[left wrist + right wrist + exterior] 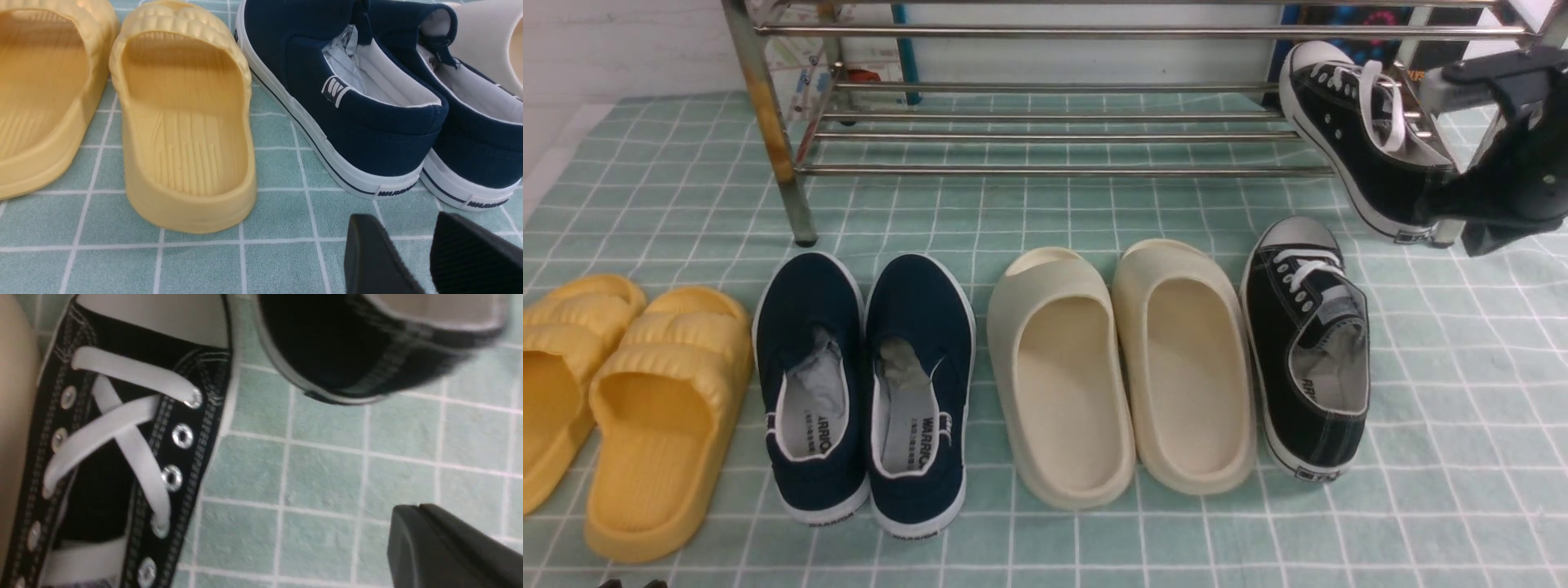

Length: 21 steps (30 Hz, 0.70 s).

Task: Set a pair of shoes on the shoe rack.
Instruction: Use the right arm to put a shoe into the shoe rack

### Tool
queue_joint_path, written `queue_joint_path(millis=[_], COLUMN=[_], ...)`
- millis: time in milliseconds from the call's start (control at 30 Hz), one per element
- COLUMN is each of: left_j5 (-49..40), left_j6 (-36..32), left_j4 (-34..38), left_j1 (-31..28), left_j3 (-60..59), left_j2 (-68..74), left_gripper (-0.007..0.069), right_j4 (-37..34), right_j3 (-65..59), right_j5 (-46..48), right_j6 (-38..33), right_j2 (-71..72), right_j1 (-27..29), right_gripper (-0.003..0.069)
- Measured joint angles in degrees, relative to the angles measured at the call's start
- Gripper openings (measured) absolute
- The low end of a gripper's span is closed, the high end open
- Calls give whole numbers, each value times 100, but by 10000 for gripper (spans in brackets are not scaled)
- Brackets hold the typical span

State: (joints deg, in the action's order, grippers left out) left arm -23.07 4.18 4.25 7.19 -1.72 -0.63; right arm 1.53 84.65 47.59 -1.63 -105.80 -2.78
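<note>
R gripper (413, 522) is clenched: in the right wrist view its two fingers are pressed together w/ nothing between them. One black sneaker (1356, 155) is at the right end of the shoe rack (1054, 171), steeply tilted, white toe cap up near the higher bars and heel low, beside the rack's right leg. In the front view its heel is just beside the gripper, but I cannot tell if they touch, or if the sneaker really rests on the bars. Its heel looks blurred in the wrist view.

The other black sneaker (1307, 351) lies flat on the checked cloth (1462, 408), in front of the rack, toe toward it, just beside the cream slides (1062, 384). Further to the left are the navy slip-ons (915, 327), then the yellow slides (662, 408), all in one row.

L gripper (404, 220) is low over the cloth on the near side of the navy pair, fingers apart, holding nothing.
</note>
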Motion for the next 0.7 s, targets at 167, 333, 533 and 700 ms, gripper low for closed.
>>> queue_joint_path(millis=[167,333,533,700], left_j5=[0,0,0,0], left_j6=[0,0,0,0], left_j4=[0,0,0,0], left_j1=[0,0,0,0], left_j3=[0,0,0,0], left_j2=[0,0,0,0], left_gripper=[239,239,239,239], right_j4=[-297,-451,-585,-750], right_j3=[-37,-96,-96,-69], right_j5=[-878,-1283,-1937,-1631], right_j6=[-37,-21,-21,-21], right_j2=[-349,-362,-368,-319], right_j1=[-61,-62,-67,-67], right_gripper=[-5,-5,-5,-5])
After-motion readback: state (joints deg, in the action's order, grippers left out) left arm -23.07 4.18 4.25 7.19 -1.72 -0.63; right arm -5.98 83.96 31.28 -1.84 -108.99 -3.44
